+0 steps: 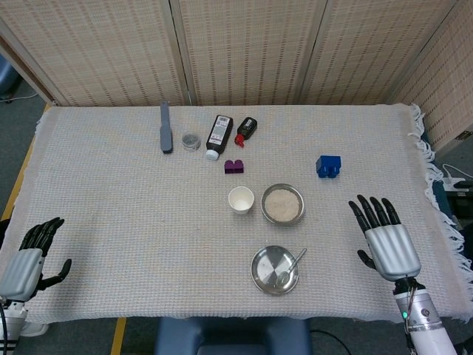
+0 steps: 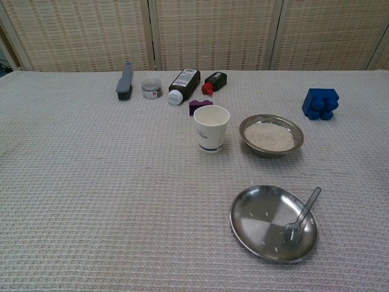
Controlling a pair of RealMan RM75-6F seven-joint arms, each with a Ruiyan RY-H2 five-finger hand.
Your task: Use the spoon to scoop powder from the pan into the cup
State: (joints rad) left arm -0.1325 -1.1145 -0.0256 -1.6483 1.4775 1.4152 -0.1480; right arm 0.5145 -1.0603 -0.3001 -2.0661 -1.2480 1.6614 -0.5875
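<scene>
A metal spoon (image 1: pixel 290 267) (image 2: pixel 300 215) lies in an empty steel dish (image 1: pixel 266 275) (image 2: pixel 261 225) near the table's front edge, its handle resting on the rim. Behind it stands a steel pan (image 1: pixel 281 204) (image 2: pixel 271 135) holding pale powder. A white paper cup (image 1: pixel 241 200) (image 2: pixel 211 129) stands upright just left of the pan. My right hand (image 1: pixel 386 239) hovers open, fingers spread, to the right of the dish and apart from it. My left hand (image 1: pixel 28 259) is open at the table's front left corner. Neither hand shows in the chest view.
Along the back lie a grey brush (image 1: pixel 165 127) (image 2: pixel 124 79), a small jar (image 1: pixel 191 140), a black bottle (image 1: pixel 218 135) and a red-capped bottle (image 1: pixel 246 129). A purple block (image 1: pixel 234 166) sits behind the cup, a blue block (image 1: pixel 328 166) (image 2: pixel 320 103) at the right.
</scene>
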